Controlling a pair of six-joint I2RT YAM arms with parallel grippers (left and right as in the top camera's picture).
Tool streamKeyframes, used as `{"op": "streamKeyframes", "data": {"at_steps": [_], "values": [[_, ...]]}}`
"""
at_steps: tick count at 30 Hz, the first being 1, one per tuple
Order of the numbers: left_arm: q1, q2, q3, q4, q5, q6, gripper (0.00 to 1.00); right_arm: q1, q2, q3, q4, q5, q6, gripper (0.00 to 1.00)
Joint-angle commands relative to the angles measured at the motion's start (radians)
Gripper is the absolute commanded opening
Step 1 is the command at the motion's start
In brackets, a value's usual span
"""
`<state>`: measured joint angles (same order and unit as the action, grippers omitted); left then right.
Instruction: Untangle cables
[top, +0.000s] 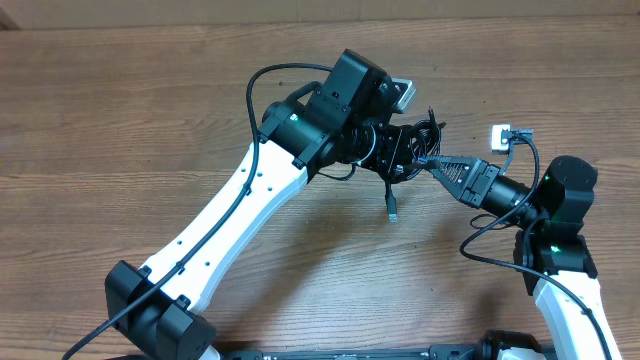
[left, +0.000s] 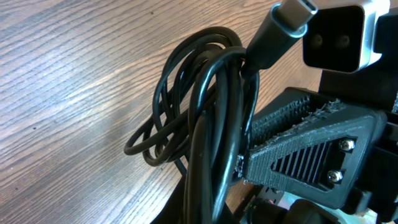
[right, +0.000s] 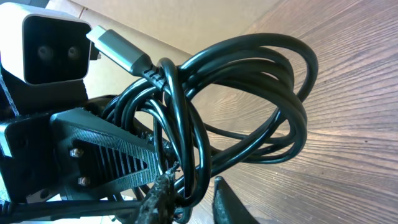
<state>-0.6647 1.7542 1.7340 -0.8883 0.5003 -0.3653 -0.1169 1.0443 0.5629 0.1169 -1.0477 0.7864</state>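
The cables (top: 412, 138) are a bunch of thin black loops held well above the wooden table between both grippers. One plug end (top: 392, 212) hangs down from the bunch. My left gripper (top: 385, 150) is shut on the left side of the bunch. My right gripper (top: 432, 163) is part open at its right side. In the left wrist view the loops (left: 205, 106) run down into my jaws, and a silver plug (left: 292, 12) sticks up. In the right wrist view several strands (right: 249, 81) pass between my fingers (right: 189, 202), and the same plug (right: 115, 46) shows.
The wooden table (top: 150, 120) lies under both arms. The right gripper's ribbed black finger (left: 311, 143) and the left gripper's finger (right: 106, 149) sit very close to each other around the bunch. Thicker black arm wiring (top: 262, 85) loops over the left arm.
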Motion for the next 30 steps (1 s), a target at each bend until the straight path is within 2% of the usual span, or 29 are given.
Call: {"op": "streamKeyframes", "data": {"at_steps": [1, 8, 13, 20, 26, 30], "values": [[0.002, -0.007, 0.000, 0.000, 0.051, 0.029, 0.04, 0.004, -0.010, 0.014, 0.008, 0.008, -0.006, 0.26], [0.002, -0.007, 0.000, -0.001, 0.050, 0.029, 0.04, 0.004, -0.010, 0.014, 0.009, 0.012, -0.006, 0.25], [0.002, -0.007, 0.000, -0.005, 0.051, 0.029, 0.04, 0.004, -0.010, 0.014, 0.015, 0.015, -0.006, 0.04], [0.002, -0.007, 0.000, -0.005, 0.038, 0.030, 0.04, 0.004, -0.010, 0.014, 0.015, 0.015, -0.006, 0.04], [0.002, -0.007, 0.000, -0.004, -0.112, 0.028, 0.04, 0.004, -0.010, 0.014, -0.004, -0.002, 0.030, 0.04], [0.002, -0.007, 0.000, 0.001, -0.208, 0.016, 0.05, 0.004, -0.010, 0.014, -0.035, -0.027, 0.120, 0.04]]}}
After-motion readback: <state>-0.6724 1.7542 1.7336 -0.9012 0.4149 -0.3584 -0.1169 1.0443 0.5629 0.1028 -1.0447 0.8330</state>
